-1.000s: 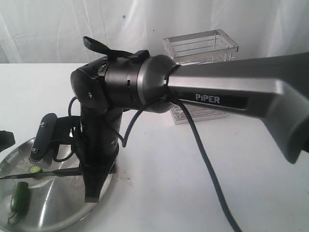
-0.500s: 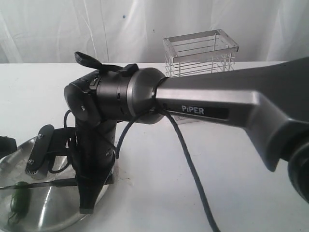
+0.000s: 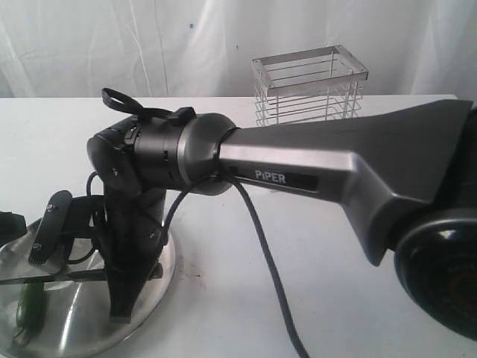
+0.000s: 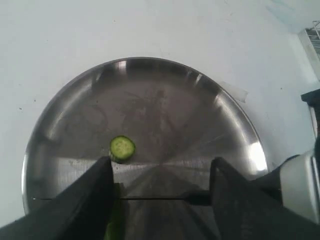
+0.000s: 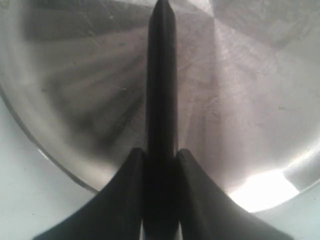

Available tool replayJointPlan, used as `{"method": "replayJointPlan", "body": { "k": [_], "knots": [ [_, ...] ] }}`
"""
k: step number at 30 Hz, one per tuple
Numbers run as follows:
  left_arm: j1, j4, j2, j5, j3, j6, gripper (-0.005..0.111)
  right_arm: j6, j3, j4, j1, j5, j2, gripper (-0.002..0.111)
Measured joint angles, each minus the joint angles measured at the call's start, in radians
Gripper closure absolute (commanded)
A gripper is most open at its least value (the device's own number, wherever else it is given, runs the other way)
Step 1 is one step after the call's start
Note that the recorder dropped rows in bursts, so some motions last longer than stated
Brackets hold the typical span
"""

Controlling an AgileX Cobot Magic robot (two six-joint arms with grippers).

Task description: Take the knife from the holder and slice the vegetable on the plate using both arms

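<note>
Left wrist view has the left gripper (image 4: 160, 165) spread wide over the plate (image 4: 150, 85), the vegetable (image 4: 115, 221) beside one finger, the knife (image 4: 150, 198), clamped by the right gripper (image 5: 161, 155), lying crosswise over its end, and a cut slice (image 4: 122, 148) just beyond.
</note>
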Motion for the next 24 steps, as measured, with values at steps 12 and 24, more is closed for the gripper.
{"method": "replayJointPlan", "body": {
  "k": [12, 24],
  "knots": [
    [0.0, 0.0, 0.0, 0.007, 0.0, 0.0, 0.047, -0.011, -0.01, -0.014, 0.0, 0.0, 0.007, 0.108],
    [0.0, 0.0, 0.0, 0.014, 0.0, 0.0, 0.047, -0.011, -0.01, -0.024, 0.0, -0.012, 0.017, 0.108]
  ]
}}
